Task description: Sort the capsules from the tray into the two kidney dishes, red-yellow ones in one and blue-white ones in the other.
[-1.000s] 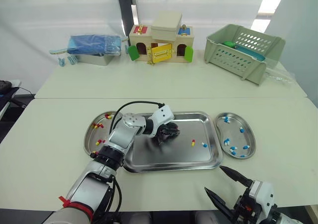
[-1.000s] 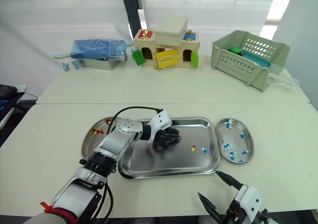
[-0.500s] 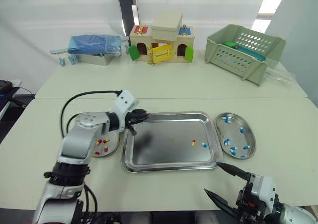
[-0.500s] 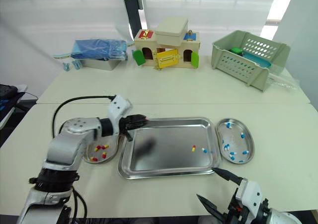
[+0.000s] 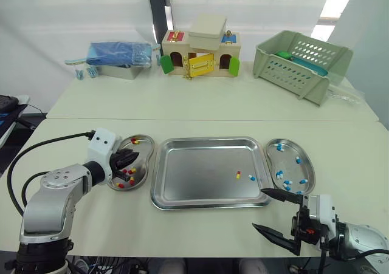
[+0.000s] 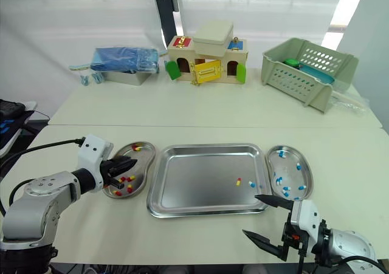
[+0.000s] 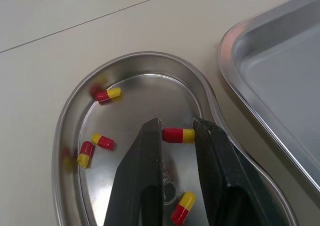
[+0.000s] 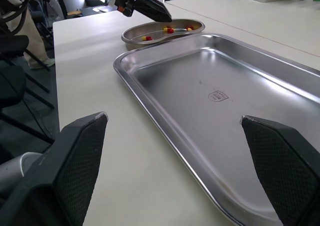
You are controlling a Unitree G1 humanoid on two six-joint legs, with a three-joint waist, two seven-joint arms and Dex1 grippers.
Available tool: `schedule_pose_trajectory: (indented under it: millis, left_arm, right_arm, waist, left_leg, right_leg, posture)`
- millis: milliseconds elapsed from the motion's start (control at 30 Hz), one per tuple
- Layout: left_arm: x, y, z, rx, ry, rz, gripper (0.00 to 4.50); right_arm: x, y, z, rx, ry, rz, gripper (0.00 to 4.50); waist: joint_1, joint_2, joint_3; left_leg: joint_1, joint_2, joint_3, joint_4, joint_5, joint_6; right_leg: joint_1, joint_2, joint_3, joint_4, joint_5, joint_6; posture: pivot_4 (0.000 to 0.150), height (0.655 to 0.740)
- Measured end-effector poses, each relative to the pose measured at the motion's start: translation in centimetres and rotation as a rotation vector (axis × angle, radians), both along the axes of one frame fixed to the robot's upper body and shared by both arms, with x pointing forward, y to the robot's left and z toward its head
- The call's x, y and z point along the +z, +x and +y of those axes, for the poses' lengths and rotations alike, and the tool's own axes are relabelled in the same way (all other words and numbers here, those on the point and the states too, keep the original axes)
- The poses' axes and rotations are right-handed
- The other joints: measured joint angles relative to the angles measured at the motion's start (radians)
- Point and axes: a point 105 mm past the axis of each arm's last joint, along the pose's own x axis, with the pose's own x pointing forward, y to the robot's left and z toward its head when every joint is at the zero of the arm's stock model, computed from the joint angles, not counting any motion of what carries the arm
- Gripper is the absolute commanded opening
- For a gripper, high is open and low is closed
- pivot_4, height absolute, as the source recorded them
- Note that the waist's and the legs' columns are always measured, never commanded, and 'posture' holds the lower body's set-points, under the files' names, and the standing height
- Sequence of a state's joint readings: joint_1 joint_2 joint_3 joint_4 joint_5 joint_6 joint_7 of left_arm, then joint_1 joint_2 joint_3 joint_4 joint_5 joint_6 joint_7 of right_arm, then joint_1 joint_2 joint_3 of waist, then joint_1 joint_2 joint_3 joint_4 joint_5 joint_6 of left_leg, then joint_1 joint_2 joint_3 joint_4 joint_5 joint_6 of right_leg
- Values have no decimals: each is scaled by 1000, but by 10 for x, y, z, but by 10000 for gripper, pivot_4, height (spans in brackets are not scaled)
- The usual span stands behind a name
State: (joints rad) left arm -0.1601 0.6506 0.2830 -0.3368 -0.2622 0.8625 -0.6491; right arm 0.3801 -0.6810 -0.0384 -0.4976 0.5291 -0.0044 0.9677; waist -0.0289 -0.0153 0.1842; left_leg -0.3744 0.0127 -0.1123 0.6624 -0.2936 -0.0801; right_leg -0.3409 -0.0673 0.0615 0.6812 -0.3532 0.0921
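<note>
While the left gripper [image 7: 177, 125] holds its fingers closed on a red-yellow capsule [image 7: 178, 135] above the left kidney dish [image 7: 145, 88] | right gripper [image 5: 258, 208] fingers spread, beside tray [image 5: 200, 183] | capsule likely light, slick, crushable: pinch gently mid-body.

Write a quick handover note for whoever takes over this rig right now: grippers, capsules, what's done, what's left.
Left gripper: over the left kidney dish, apparently pinching a red-yellow capsule.
Right gripper: open, empty, beside the near right corner of the tray.
Done: other red-yellow capsules lie in the left dish, blue-white capsules in the right kidney dish.
Left: release the held one, then move the tray's last red-yellow capsule and last blue-white capsule.
</note>
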Motion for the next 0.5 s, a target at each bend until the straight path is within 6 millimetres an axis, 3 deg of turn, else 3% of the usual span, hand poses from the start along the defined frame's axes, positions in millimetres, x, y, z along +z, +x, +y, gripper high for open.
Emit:
schedule_pose_trajectory:
  millis: [67,167,400,500]
  left_arm:
    - [-2,-1,1,5,-3,6,9350]
    - [-3,-1,4,11,3,17,14420]
    - [-7,-2,6,13,-13,50,37310]
    - [-6,-2,5,0,-18,42,44677]
  right_arm:
    - [0,-1,0,5,0,2,45000]
    - [-1,-2,0,8,1,9,45000]
    - [-2,-3,-3,-11,2,13,45000]
    - [-3,-2,-5,-14,0,14,45000]
  waist:
    - [-1,0,0]
    - [-1,0,0]
    - [-1,0,0]
    - [-1,0,0]
  left_leg:
    - [0,0,0,0,0,0]
    - [0,0,0,0,0,0]
    - [0,0,0,0,0,0]
    - [0,0,0,0,0,0]
  right_leg:
    - [0,0,0,0,0,0]
    - [0,0,0,0,0,0]
    - [0,0,0,0,0,0]
    - [0,0,0,0,0,0]
  posture:
    - [1500,7400]
    - [1500,7400]
    - [1500,7400]
    - [1500,7400]
